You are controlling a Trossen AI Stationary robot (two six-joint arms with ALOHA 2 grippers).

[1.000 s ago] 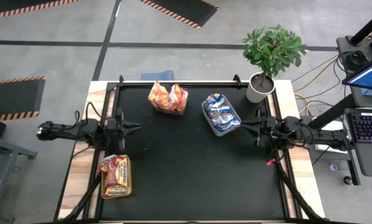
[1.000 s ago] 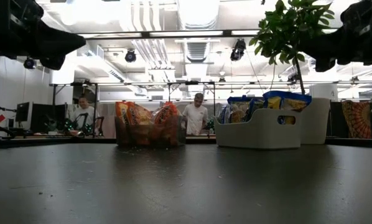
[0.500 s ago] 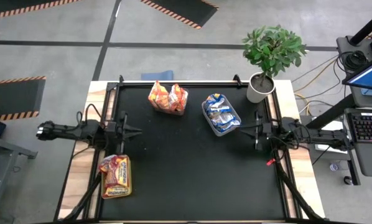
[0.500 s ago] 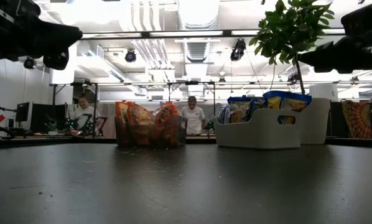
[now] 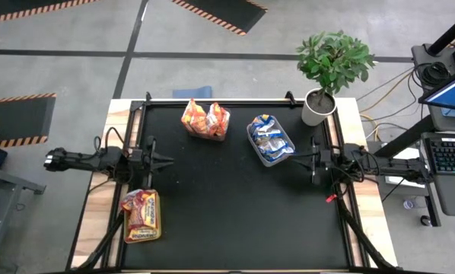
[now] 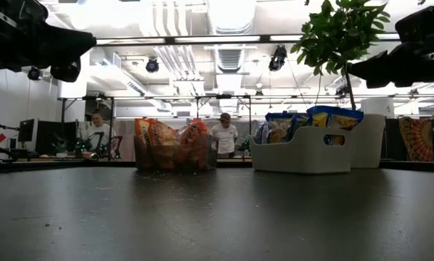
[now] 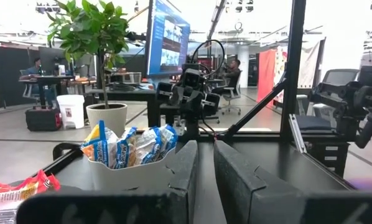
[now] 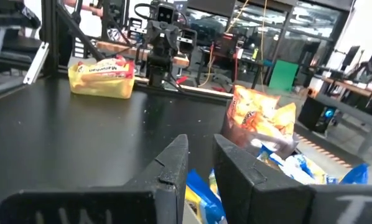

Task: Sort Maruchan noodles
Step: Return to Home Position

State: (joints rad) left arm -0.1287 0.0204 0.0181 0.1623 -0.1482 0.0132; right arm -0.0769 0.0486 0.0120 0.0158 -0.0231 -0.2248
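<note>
Maruchan noodles [image 5: 205,119] lie grouped by kind; we see the left gripper [image 5: 165,160] and right gripper [image 5: 297,160] pulled back, settled, nearly closed and empty. Sorting looks finished.

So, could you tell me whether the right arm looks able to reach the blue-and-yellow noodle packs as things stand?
Probably yes: the right gripper hangs close beside their grey bin, nothing stands between them, and the blue-and-yellow packs lie uncovered.
</note>
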